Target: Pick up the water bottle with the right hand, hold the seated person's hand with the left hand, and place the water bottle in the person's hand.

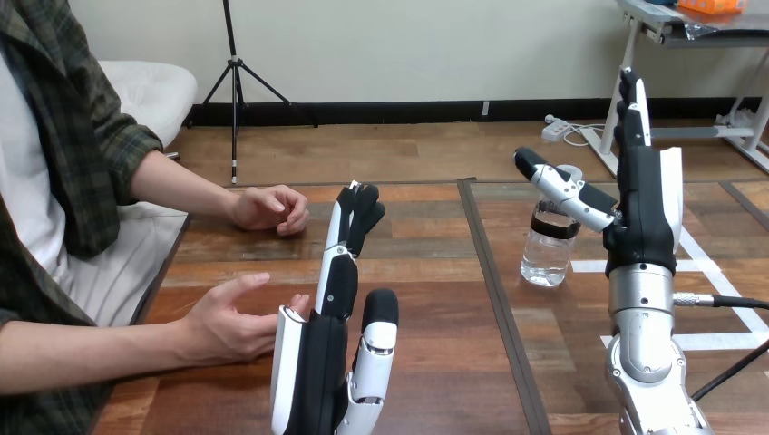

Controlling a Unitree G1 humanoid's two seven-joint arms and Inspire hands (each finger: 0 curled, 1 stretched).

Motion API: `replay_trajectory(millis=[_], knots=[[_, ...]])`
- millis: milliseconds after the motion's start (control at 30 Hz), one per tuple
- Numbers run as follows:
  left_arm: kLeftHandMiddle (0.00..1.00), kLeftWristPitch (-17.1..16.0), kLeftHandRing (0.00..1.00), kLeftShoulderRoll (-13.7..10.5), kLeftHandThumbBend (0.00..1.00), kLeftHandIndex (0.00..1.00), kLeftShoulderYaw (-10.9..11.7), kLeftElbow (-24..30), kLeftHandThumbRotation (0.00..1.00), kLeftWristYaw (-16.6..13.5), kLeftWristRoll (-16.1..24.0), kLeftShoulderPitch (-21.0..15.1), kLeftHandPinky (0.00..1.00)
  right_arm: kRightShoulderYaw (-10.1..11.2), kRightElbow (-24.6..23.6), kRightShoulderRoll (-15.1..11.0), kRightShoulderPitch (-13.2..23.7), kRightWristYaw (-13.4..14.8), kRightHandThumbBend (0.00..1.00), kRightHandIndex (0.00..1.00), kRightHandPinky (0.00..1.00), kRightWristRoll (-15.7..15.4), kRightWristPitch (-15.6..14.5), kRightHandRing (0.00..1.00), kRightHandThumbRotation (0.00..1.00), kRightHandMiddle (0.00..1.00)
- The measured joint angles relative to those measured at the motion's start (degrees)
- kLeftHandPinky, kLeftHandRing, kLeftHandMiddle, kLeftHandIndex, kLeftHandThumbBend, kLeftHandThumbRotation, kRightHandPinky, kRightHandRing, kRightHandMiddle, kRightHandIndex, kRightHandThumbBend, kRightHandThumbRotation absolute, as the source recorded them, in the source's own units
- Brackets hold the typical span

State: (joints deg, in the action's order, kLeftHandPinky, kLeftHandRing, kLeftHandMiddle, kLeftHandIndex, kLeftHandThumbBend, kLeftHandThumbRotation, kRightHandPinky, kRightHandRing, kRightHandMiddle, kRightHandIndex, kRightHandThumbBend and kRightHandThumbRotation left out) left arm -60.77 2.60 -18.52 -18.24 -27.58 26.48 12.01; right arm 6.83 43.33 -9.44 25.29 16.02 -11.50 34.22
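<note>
Water bottle [547,252]: upright on table [435,308], at eight o'clock of right hand [642,204] (fingers straight, thumb across its cap). Left hand [326,353]: fingers straight; person's hand [231,322] just beside, nine o'clock.

Clear water bottle [547,256] upright on table [435,362]

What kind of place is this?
Probably a robot test setup: a brown wooden table, a clear plastic water bottle standing on it, and the black-and-white left robot hand and right robot hand above it.
</note>
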Motion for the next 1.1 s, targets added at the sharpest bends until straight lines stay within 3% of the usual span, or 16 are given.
replay_trajectory(millis=[267,733,1100], knots=[[0.95,0.0,0.93,0.0,0.27,0.98,-0.01,0.0,1.0,0.12,-0.06,0.0,0.99,-0.12,0.0,0.0,0.31,-0.31,0.79,0.99,1.0,-0.07,-2.19,1.0,0.24,0.99],[0.94,-0.01,0.92,0.0,0.27,0.99,-0.01,0.0,1.0,0.07,-0.03,0.01,0.98,-0.27,0.25,0.0,1.69,-1.28,0.77,1.0,1.0,0.3,-5.45,1.0,0.22,1.0],[0.95,0.03,0.93,-0.01,0.28,0.99,0.0,0.14,1.0,0.06,0.09,0.15,0.99,-0.34,0.91,0.0,2.06,-1.56,0.74,1.0,1.0,0.47,-6.59,1.0,0.2,1.0]])
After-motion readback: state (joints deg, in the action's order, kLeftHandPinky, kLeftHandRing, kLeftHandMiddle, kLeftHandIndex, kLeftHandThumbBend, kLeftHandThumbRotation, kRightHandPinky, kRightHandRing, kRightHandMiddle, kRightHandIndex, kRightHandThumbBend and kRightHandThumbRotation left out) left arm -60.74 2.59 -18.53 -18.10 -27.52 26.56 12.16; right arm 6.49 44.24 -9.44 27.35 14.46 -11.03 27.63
